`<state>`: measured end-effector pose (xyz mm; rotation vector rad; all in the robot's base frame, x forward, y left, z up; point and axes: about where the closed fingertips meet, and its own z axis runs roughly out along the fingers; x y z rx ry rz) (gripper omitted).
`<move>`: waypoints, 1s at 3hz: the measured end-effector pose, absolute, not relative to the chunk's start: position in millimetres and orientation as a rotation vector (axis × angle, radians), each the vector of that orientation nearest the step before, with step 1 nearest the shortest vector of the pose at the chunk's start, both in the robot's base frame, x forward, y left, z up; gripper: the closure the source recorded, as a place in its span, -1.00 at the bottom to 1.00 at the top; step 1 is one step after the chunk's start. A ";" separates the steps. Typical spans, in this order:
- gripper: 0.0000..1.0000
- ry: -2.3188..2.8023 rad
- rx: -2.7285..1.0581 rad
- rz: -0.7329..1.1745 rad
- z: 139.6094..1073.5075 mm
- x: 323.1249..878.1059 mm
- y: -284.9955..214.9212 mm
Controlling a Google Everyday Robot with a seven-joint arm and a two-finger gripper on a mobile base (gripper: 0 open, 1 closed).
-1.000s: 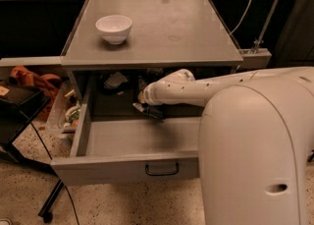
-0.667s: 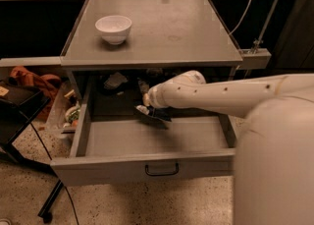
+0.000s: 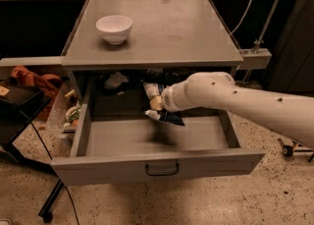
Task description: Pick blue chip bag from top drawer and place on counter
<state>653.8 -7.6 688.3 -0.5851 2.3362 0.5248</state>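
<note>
Drawing back from the lower right corner within a second, the robot's white arm had uncovered the drawer front, and the gripper had shifted a little to the right inside the open top drawer. The gripper hung over the rear half of the drawer, just below the front edge of the counter. Its pale fingers were pinched on the blue chip bag. The bag's dark, crinkled body jutted out to the right of the fingertips. A blurred shadow lay on the drawer floor beneath it, so the bag appeared to be held clear of the floor and not yet out of the drawer. A crumpled pale item sat in the drawer's back left corner, well apart from the bag. On the counter, a white bowl stood upright near the left edge. The black bar handle faced the camera at the centre of the front panel. Red cloth lay beside the cabinet at left.
</note>
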 end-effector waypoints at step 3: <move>1.00 2.143 -0.993 0.549 817.4 651.2 -67.9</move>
